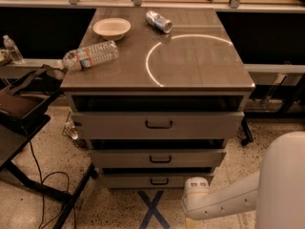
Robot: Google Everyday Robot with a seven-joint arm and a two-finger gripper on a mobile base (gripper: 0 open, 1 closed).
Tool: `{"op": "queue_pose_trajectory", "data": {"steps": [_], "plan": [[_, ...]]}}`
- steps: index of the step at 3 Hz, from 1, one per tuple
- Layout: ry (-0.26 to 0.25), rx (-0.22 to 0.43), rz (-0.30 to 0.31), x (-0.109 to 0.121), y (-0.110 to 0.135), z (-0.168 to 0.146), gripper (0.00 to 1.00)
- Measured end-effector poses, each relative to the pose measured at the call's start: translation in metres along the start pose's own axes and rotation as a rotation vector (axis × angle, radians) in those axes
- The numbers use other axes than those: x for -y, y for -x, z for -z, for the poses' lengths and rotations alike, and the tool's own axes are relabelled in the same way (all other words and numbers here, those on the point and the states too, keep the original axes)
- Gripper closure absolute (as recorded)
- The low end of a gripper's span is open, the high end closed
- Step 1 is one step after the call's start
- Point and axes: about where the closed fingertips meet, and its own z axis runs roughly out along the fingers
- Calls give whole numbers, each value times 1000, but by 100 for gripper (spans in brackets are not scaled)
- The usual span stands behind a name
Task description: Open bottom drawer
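The bottom drawer (159, 180) is the lowest of three grey drawers in the cabinet (157, 70), with a low front and a small black loop handle (159, 181). A thin dark gap shows above its front. My white arm comes in from the lower right, and its rounded joint (195, 197) hangs just below the drawer's right part. My gripper itself is partly visible; its pale tan fingers show just below that joint, near the picture's bottom edge.
A water bottle (90, 55), a white bowl (111, 27) and a can (158, 21) lie on the cabinet top. A black stand with a bag (21, 104) and cables (43, 185) are at the left. A blue tape X (152, 209) marks the floor in front.
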Motion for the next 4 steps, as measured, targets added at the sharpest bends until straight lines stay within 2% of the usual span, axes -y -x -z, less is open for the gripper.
{"op": "queue_pose_trajectory", "data": {"steps": [1,3,4], "plan": [[6,0,6,-2,5,-6,0],[46,103,46,-11,45,-64,0],[23,146,42,-10,63,-92,0]]}}
